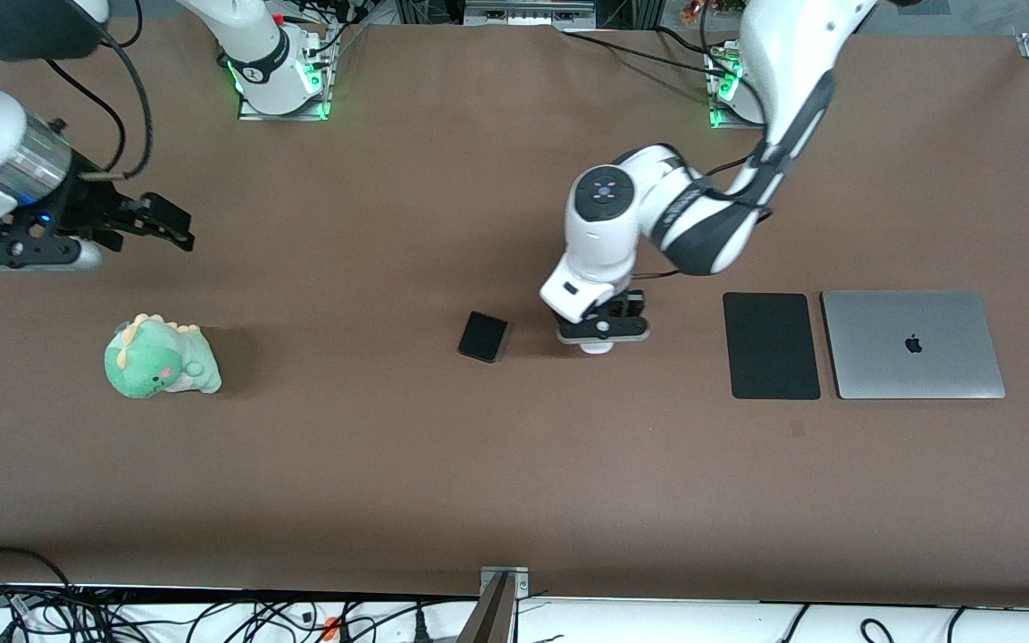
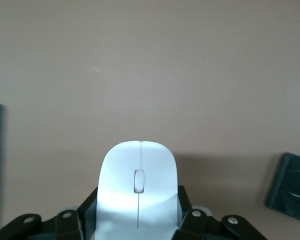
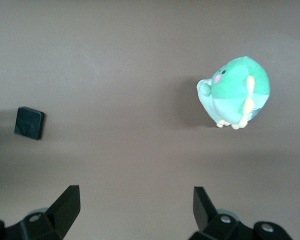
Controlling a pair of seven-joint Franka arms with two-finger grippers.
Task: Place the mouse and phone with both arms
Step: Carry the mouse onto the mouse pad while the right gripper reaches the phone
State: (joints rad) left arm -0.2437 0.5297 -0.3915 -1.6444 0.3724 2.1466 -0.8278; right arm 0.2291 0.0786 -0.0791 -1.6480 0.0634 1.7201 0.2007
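A: Starting at the right arm's end, what did we find?

B: We saw the right gripper point(image 1: 177, 223) waiting above bare table, fingers point(image 3: 66, 205) spread wide. The green plush dinosaur point(image 1: 160, 358) sat below it, at about six o'clock.

A: And mid-table?

B: We found the phone point(image 1: 483, 337) lying flat. At its three o'clock, the left gripper point(image 1: 602, 332) was up off the table, fingers point(image 2: 88, 210) pinching the mouse point(image 2: 138, 195).

A: Further along?

B: We noted the mouse pad point(image 1: 771, 346), then the closed laptop point(image 1: 912, 344) just beside it.

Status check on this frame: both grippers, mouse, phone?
Left gripper up off the table with the mouse, fingers around it. Right gripper open, waiting above the table. Phone untouched beside mouse.
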